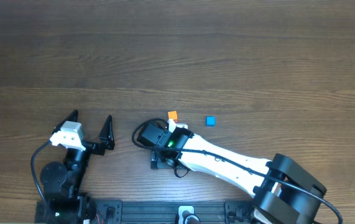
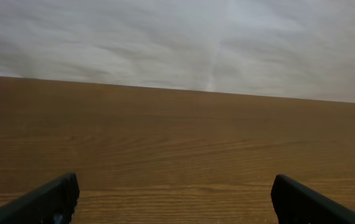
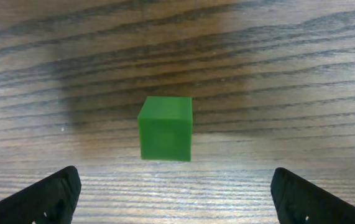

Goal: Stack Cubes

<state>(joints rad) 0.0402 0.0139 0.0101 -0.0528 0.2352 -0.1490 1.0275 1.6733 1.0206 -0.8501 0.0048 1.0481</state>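
A: Starting close in with the right gripper (image 3: 174,183): spread wide, clamped on nothing, hanging over the green cube (image 3: 165,128) on the wooden table (image 3: 289,74)

B: Lined up for a straight drop and pinch, probably. Worth noting the left gripper (image 1: 91,119) too?

A: Parked near its base, fingers apart, holding nothing, well away from the cubes, likely to keep out of the way

B: And farther out?

A: Farther up the table, near the right gripper, an orange cube (image 1: 173,116); off to its right, a blue cube (image 1: 210,121). Sitting apart, nothing stacked yet

B: Any print to read?

A: None visible on cubes or table
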